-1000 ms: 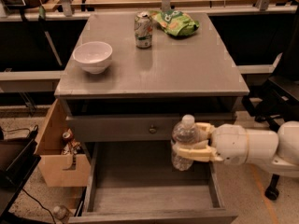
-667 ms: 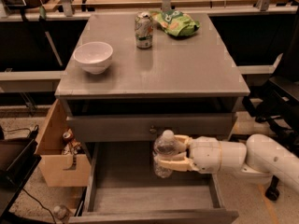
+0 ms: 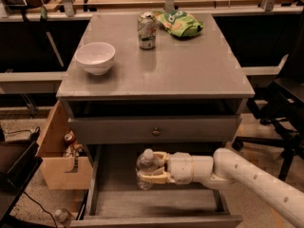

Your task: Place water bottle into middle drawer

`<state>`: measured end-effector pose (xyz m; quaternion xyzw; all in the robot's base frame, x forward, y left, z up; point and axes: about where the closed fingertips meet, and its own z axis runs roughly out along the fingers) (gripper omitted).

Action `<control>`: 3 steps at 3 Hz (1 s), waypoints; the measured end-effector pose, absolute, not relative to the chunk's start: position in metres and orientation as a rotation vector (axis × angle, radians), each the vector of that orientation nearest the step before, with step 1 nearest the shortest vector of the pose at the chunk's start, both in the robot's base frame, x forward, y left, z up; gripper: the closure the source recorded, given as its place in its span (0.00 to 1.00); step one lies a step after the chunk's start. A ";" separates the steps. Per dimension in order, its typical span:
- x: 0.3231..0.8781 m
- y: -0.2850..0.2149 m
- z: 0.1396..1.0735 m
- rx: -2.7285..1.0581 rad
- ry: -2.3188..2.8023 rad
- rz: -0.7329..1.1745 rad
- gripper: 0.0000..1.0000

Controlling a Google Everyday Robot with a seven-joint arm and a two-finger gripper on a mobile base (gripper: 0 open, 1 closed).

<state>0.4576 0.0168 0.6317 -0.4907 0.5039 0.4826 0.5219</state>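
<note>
Gripper [image 3: 150,166] clamped on water bottle [image 3: 143,165], upright inside the open middle drawer [image 3: 156,204], left of centre; floor contact: cannot tell. Knobbed drawer front [image 3: 190,128] just above. Worktop [image 3: 190,65]: white bowl [image 3: 95,57], soda can [image 3: 147,30], green bag [image 3: 183,23]. Cardboard box [image 3: 59,163] beside the cabinet's left.
</note>
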 end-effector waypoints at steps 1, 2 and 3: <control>0.459 0.037 0.586 -1.164 1.207 1.219 1.00; 0.462 0.064 0.548 -1.152 1.197 1.264 1.00; 0.466 0.084 0.519 -1.138 1.205 1.289 1.00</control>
